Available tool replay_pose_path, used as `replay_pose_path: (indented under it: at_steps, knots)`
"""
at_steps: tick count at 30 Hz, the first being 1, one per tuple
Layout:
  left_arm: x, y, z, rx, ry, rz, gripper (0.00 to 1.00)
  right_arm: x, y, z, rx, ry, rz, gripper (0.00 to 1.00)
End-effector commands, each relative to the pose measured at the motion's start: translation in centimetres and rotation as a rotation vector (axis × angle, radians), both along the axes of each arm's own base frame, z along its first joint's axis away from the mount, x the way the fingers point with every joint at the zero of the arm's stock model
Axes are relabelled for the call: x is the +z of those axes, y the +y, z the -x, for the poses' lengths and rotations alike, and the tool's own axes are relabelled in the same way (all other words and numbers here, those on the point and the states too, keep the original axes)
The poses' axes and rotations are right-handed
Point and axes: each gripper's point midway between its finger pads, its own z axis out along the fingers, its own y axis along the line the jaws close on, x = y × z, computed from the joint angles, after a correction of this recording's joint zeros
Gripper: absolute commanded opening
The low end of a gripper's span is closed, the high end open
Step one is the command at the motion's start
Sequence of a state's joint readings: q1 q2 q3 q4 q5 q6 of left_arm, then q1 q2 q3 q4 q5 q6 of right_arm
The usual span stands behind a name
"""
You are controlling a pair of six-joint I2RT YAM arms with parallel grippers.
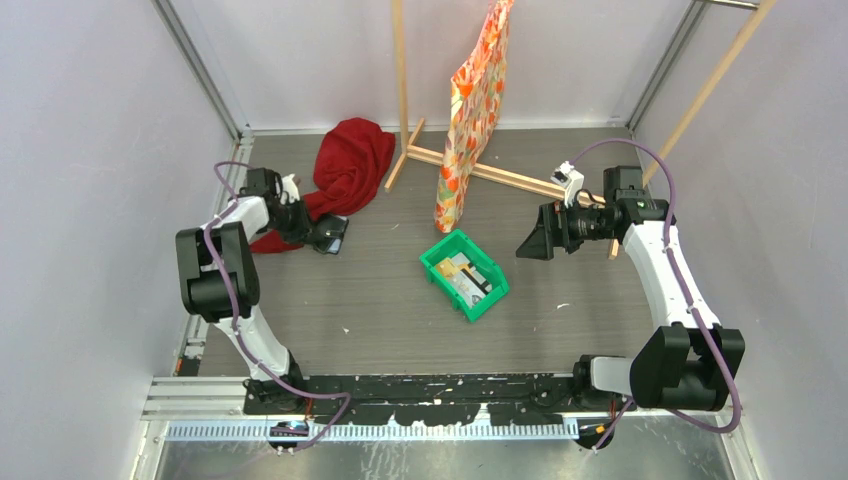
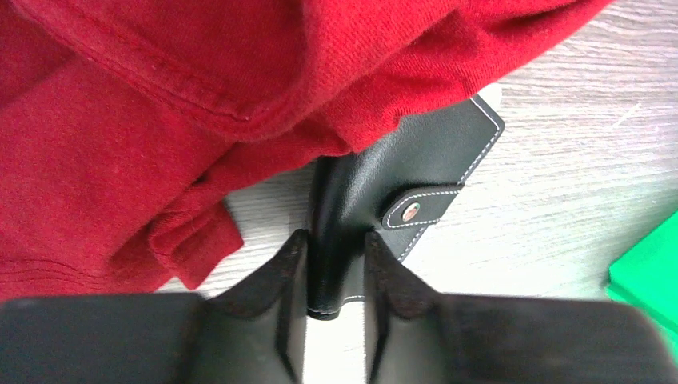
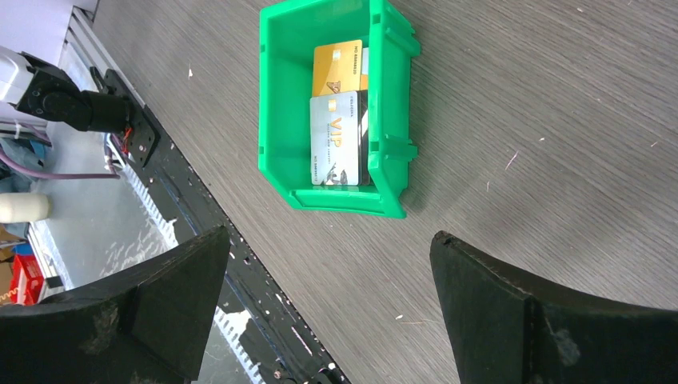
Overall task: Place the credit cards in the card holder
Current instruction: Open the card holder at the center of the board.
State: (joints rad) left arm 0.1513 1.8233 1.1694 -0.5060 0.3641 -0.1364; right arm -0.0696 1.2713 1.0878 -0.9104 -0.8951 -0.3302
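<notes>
Several credit cards point(image 3: 340, 120) — inside green tray point(image 3: 276, 96)

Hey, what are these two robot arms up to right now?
The left gripper pinches the black card holder, which lies partly under a red cloth. The right gripper hangs open above the table, near a green tray that holds the credit cards. No card has been picked up yet.

In the left wrist view the red cloth point(image 2: 160, 120) hides the card holder point(image 2: 416, 172) at its upper left and the frame's right edge cuts the green tray point(image 2: 648, 272), while in the right wrist view the grey card point(image 3: 334, 138) covers most of a dark card point(image 3: 364, 136).
</notes>
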Motion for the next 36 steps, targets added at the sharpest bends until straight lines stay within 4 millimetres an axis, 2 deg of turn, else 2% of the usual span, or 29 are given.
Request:
replay_pose_path:
  at_steps: [1,6,9,10,13,16,18,20,23,27,30,33,36]
  knots:
    - [-1.8,-1.6,3.7,0.001,0.111,0.044,0.1,1.6,0.5,0.2,0.024,-0.057,-0.021,1.0]
    - [0.3,-4.5,5.4,-0.006,0.09,0.109,0.08,2.0,1.6,1.6,0.128,-0.078,-0.007,1.0]
    - [1.3,-7.2,7.1,-0.033,0.092,0.137,0.08,2.3,3.1,3.3,0.263,-0.104,0.001,1.0]
    - [1.5,-8.8,8.0,-0.063,0.099,0.143,0.08,2.3,3.7,3.8,0.317,-0.121,0.01,1.0]
    - [1.8,-12.0,10.3,-0.079,0.109,0.158,0.08,1.9,5.6,5.4,0.478,-0.168,0.056,1.0]
    - [1.6,-14.7,13.1,-0.07,0.123,0.176,0.07,1.2,7.6,6.0,0.612,-0.218,0.134,1.0]
    - [1.5,-15.9,14.4,-0.035,0.129,0.2,0.07,0.8,9.8,4.8,0.627,-0.277,0.193,1.0]
    - [1.7,-16.7,15.4,0.018,0.117,0.235,0.06,0.7,12.0,4.3,0.661,-0.329,0.215,1.0]
    - [2.1,-16.8,16.6,0.071,0.102,0.278,0.05,-0.1,16.0,4.3,0.713,-0.381,0.231,1.0]
    - [2.5,-16.8,18.0,0.098,0.098,0.323,0.05,-2.0,22.0,4.3,0.704,-0.414,0.219,0.99]
    - [2.6,-17.0,18.9,0.115,0.103,0.375,0.05,-2.5,25.8,4.1,0.68,-0.452,0.182,1.0]
    - [2.2,-16.9,19.7,0.138,0.105,0.404,0.04,-3.9,28.3,4.5,0.716,-0.466,0.164,1.0]
    - [1.9,-16.9,20.3,0.153,0.101,0.434,0.03,-5.4,30.0,5.4,0.784,-0.487,0.134,0.99]
